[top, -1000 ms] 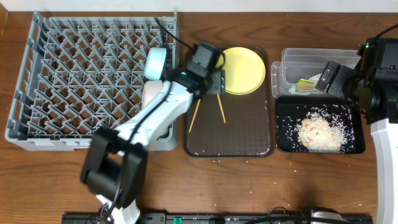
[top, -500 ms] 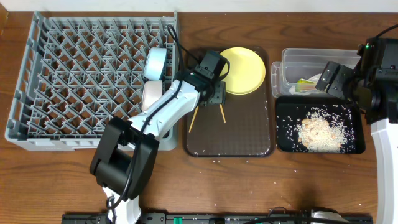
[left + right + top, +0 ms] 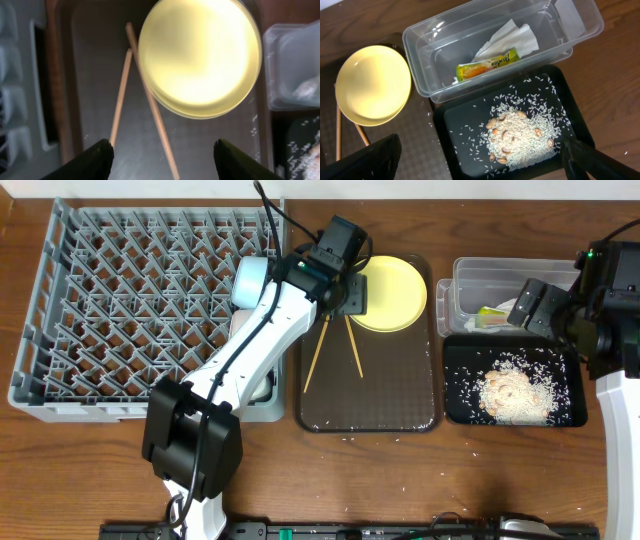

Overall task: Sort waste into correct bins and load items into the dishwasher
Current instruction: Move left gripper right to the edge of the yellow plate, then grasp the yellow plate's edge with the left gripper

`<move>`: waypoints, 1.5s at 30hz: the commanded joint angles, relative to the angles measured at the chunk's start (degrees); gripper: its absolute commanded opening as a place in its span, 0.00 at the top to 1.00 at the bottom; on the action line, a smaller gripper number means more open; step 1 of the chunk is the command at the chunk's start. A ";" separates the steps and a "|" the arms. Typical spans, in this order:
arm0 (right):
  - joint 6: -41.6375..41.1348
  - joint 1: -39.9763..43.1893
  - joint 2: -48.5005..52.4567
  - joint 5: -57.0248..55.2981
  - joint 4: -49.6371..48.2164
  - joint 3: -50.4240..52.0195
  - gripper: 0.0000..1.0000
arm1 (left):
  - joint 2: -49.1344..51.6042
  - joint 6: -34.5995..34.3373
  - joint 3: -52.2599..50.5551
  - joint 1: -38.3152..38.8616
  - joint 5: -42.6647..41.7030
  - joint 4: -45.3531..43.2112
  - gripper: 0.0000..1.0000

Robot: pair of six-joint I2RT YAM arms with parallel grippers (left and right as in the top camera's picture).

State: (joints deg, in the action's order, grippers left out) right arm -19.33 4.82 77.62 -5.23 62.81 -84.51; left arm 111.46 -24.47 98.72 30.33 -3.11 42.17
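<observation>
The waste part looks done. Take the brown serving tray (image 3: 390,385) as your marker. Just to its right sits the clear tub (image 3: 420,80), with the green-and-yellow wrapper (image 3: 487,65) and the white paper scrap (image 3: 512,37) inside it. Next to the tub, also right of the brown tray, is the black tray (image 3: 460,120), and the rice and food scraps (image 3: 520,137) lie piled in it. A few loose grains show on the brown tray too.

The dishes are only partly done. The grey dish rack (image 3: 130,300) stands just left of the brown tray, and the light blue bowl (image 3: 249,280) is in it, on the side nearest the tray. You can see only parts of the white cup and the white bowl here, because your left arm covers that bit of the rack.

What is left is on the brown tray itself. The yellow plate (image 3: 392,292) lies flat at its far end. The two chopsticks (image 3: 120,97) lie beside the plate, and one pokes under its edge.

Your left gripper (image 3: 165,155) hangs over the plate and chopsticks, jaws partly apart and holding nothing. Your right gripper (image 3: 482,165) hangs over the clear tub, right of the brown tray, jaws spread wide and empty.

So I think the plate and the chopsticks are the next things for the rack.
</observation>
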 commanded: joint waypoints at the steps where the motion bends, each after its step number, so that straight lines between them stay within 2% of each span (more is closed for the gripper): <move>1: -0.79 0.46 0.28 -0.94 0.02 -0.13 0.01 | 2.58 -5.86 0.61 -0.09 -0.31 -2.56 0.34; 6: -0.79 0.46 0.28 -0.94 0.02 -0.13 0.01 | 7.69 -15.43 0.52 -0.09 -1.05 -3.74 0.34; 15: -0.81 0.46 0.28 -0.94 0.02 -0.13 0.01 | 14.91 -22.49 0.52 -0.09 -7.30 -8.15 0.34; 22: -0.79 0.46 0.28 -0.94 0.02 -0.13 0.01 | 17.05 -24.79 0.17 -0.09 -8.35 -8.98 0.35; 24: -0.79 0.46 0.28 -0.94 0.02 -0.13 0.01 | 17.07 -25.42 -0.33 -0.07 -8.46 -9.86 0.38; 45: -0.79 0.46 0.28 -0.94 0.02 -0.13 0.01 | 17.16 -25.62 -2.19 2.56 -7.69 -12.76 0.39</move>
State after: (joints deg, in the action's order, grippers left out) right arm -19.33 4.82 77.62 -5.23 62.81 -84.51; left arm 127.35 -49.58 97.71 32.40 -11.46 29.52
